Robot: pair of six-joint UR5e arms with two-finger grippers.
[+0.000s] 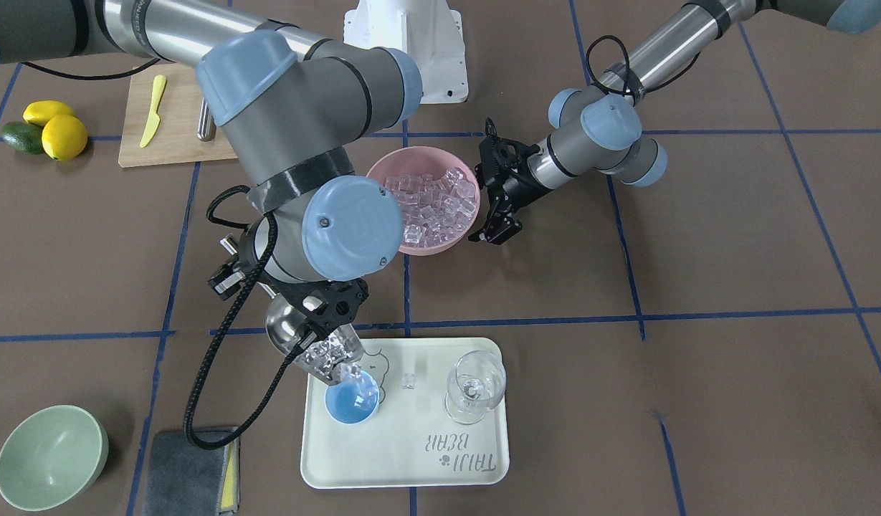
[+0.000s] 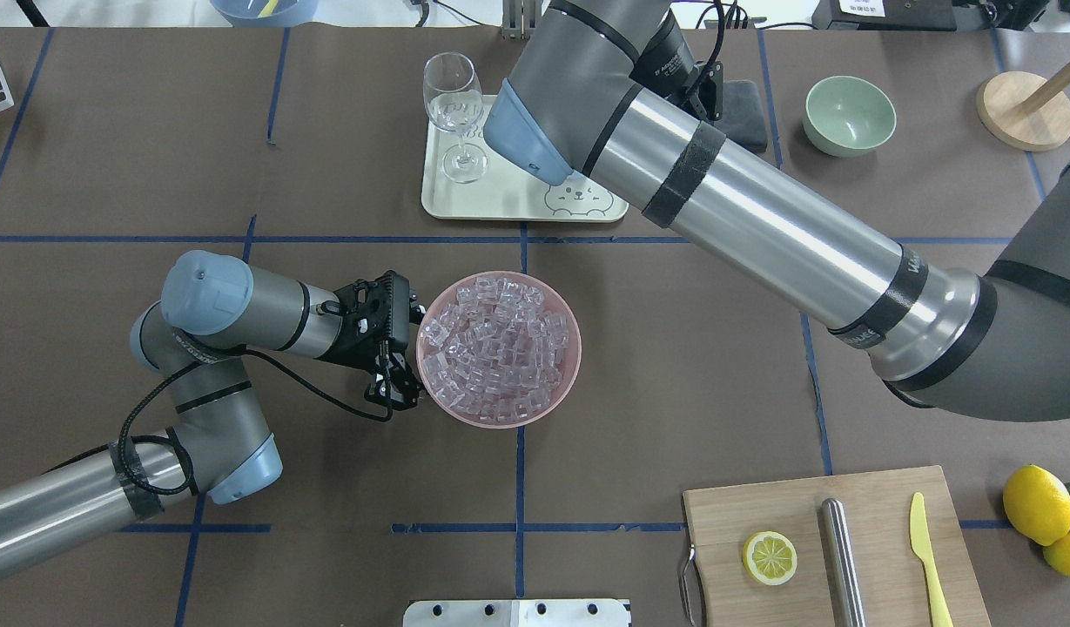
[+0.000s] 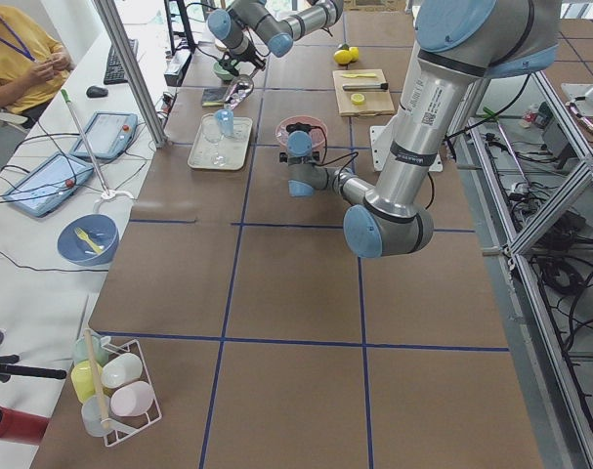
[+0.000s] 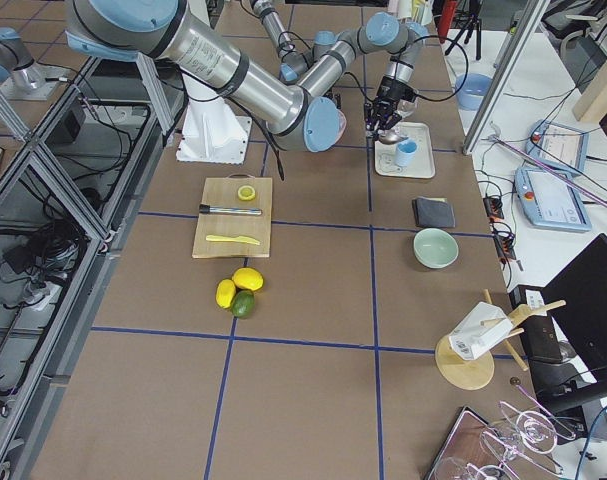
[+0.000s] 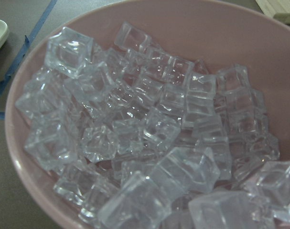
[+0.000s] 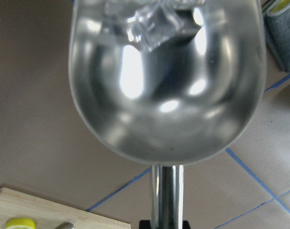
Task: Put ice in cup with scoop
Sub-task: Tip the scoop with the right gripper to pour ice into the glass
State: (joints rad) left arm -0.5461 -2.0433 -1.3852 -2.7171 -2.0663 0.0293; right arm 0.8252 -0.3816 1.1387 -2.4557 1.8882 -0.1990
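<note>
While the right tool (image 1: 312, 328) is clamped on the handle of the scoop (image 1: 282, 328), the trough tips mouth-down just below and ahead of it, and the ice (image 1: 327, 355) is crowded at the lip. Directly under that lip stands the cup (image 1: 352, 403), on the corner of the tray (image 1: 411, 459) nearest the tool. One cube looks to be at the cup's rim, on the side away from the tool.

The step in hand is the pour, I judge, and it is about halfway: several cubes sit in the scoop and the cup's blue floor shows mostly bare. To do it well, the tilt should grow slowly so the cubes drop singly, with the lip low and centred over the cup's mouth. That mouth is narrower than the trough, so a rush would likely throw ice over the sides.

A stray cube (image 1: 409, 381) lies on the tray farther out, between cup and glass (image 1: 474, 387). Well off from this tool, across the counter (image 1: 734, 251), the left tool (image 2: 397, 387) sits against the rim of the bowl (image 1: 429, 249) full of ice; its jaws are open and do not pinch the rim.
</note>
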